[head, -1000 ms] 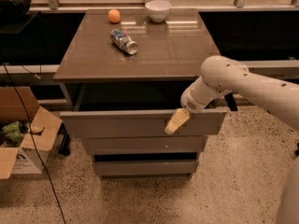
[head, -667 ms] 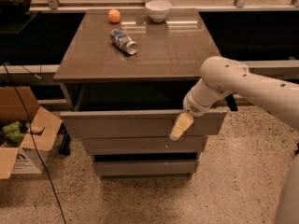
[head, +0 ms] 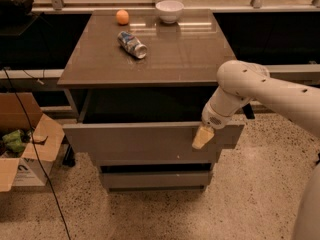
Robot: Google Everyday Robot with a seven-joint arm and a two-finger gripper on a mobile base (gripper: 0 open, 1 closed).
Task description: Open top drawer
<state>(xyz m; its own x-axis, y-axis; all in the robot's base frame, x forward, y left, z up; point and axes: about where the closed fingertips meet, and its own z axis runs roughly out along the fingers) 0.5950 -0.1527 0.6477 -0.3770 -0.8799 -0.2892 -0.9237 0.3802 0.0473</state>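
The top drawer [head: 145, 141] is the wide grey-brown flat front under the glossy cabinet top [head: 165, 54]. It stands pulled out toward me, with a dark gap showing between its upper edge and the cabinet top. My gripper [head: 202, 136] hangs at the end of the white arm, over the right part of the drawer front, just below its upper edge. One tan fingertip [head: 201, 138] shows against the drawer front.
On the cabinet top lie a crushed can [head: 132, 44], an orange [head: 122, 17] and a white bowl [head: 169, 11]. One shorter drawer front shows below. An open cardboard box [head: 25, 151] stands on the floor at the left, with a black cable [head: 35, 154] running past it.
The gripper has shifted slightly right and down along the drawer front. The drawer appears pulled out a little further.
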